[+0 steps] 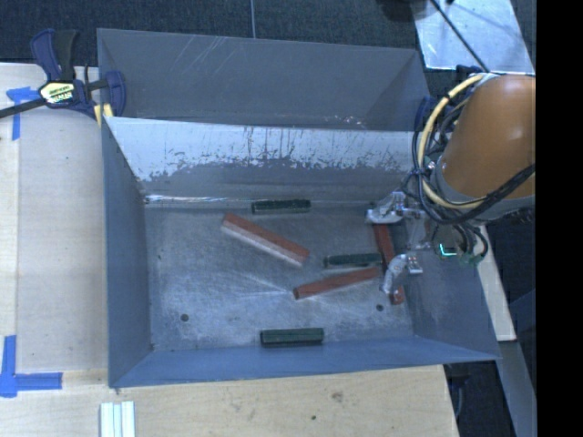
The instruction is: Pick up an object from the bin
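Orange wrist cover (483,135) sits closest. Beneath it, the end effector (394,241) stands open astride a reddish-brown stick (384,242). Its long axis runs front-to-back.

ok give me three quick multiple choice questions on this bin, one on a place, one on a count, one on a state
1. Where is the gripper?
A. at the right side of the bin
B. at its left wall
C. over its middle

2. How many dark bars lie in the bin?
A. one
B. three
C. five

3. How does the lowest dark bar lie?
A. flat and alone
B. across a brown stick
C. standing on end

Answers: 1 A, it hangs over a reddish-brown stick at the right. 2 B, an upper bar, a middle bar and the lowest one. 3 A, it rests flat on the floor, touching nothing.
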{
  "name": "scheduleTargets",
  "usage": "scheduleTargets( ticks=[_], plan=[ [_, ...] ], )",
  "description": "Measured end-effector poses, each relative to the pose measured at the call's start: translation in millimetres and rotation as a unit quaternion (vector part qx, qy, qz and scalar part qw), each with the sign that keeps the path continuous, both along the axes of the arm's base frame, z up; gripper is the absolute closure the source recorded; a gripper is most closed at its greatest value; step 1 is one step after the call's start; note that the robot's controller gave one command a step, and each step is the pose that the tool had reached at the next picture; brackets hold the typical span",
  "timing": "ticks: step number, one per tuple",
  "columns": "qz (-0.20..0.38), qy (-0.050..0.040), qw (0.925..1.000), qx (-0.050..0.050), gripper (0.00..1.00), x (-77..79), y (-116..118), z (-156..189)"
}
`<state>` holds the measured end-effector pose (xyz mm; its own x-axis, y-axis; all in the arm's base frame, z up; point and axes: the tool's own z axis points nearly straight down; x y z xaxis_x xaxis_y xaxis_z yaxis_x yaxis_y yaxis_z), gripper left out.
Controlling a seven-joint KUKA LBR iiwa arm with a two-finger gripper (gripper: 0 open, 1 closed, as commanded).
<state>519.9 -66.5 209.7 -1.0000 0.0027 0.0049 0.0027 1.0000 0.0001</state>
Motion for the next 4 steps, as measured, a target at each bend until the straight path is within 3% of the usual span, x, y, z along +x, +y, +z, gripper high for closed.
scheduleTargets(
  ticks=[1, 2, 3, 4],
  plan=[
    [0.001, -0.0042, 1.0, 0.0, 0.0, 1.8, 0, 4],
    [0.033, -0.0071, 0.9994, -0.001, 0.0, 11.6, -2, -30],
    [0.095, -0.013, 0.9954, -0.001, 1.0, 32.7, 4, -131],
    [0.095, -0.013, 0.9954, -0.001, 1.0, 32.7, 4, -131]
  ],
)
